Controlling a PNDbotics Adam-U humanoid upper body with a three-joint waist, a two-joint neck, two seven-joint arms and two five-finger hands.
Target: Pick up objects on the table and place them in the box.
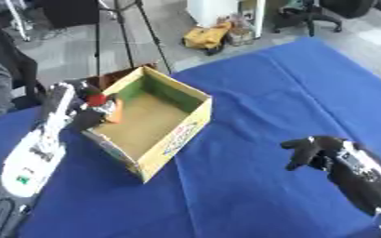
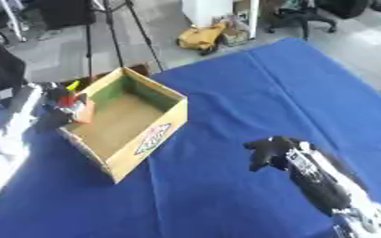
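An open cardboard box (image 1: 182,131) with a brown floor and green inner walls sits on the blue table at centre left. My left hand (image 1: 86,115) hovers at the box's left rim, its fingers curled round a small object with a red part and an orange part (image 1: 104,105), held just over the box's left edge. My right hand (image 1: 312,152) hangs above the cloth at the lower right, well away from the box, its fingers partly open and holding nothing.
The blue cloth (image 1: 291,93) covers the whole table, with bare cloth to the right of the box. Beyond the far edge are tripod legs (image 1: 149,32), a yellow bag (image 1: 206,37) and an office chair (image 2: 304,16) on the floor.
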